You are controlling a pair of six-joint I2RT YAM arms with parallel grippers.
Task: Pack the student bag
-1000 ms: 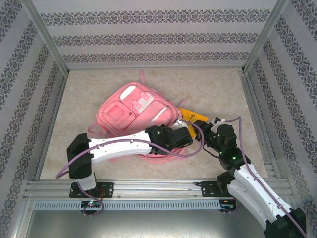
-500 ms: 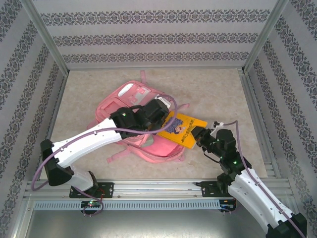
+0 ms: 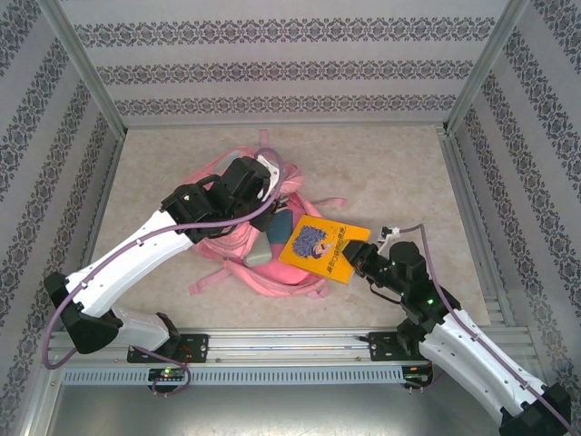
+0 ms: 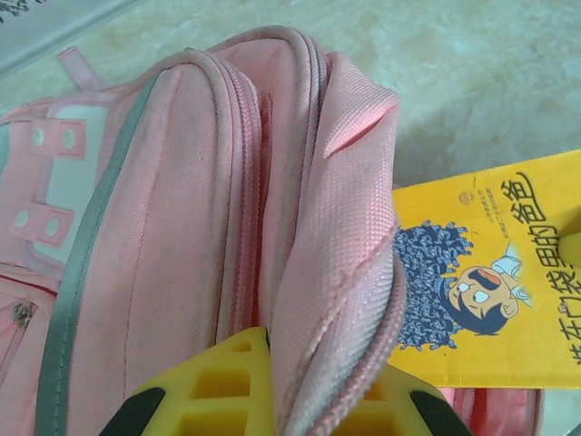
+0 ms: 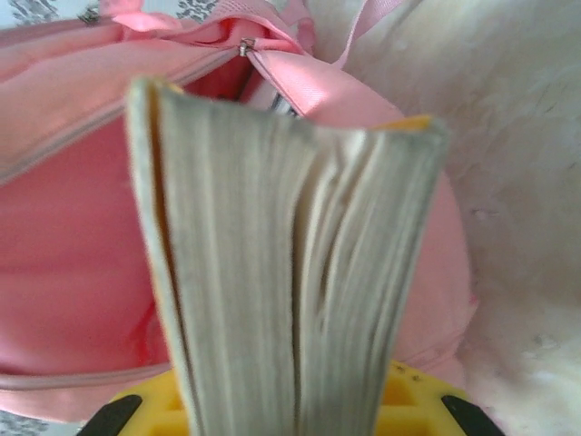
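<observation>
Yellow book at mouth of student bag, perhaps partly inside

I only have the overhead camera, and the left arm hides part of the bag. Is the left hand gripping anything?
Observer: Yes, the left wrist view shows the left hand shut on a fold of the bag beside its zipper.
Operator: How is the book held?
Observer: The right hand clamps the book with its page edges facing the wrist camera, pages slightly fanned.
Operator: What's ahead of it?
Observer: A zipper pull just past the book, with a dark gap in the pink fabric under it.
</observation>
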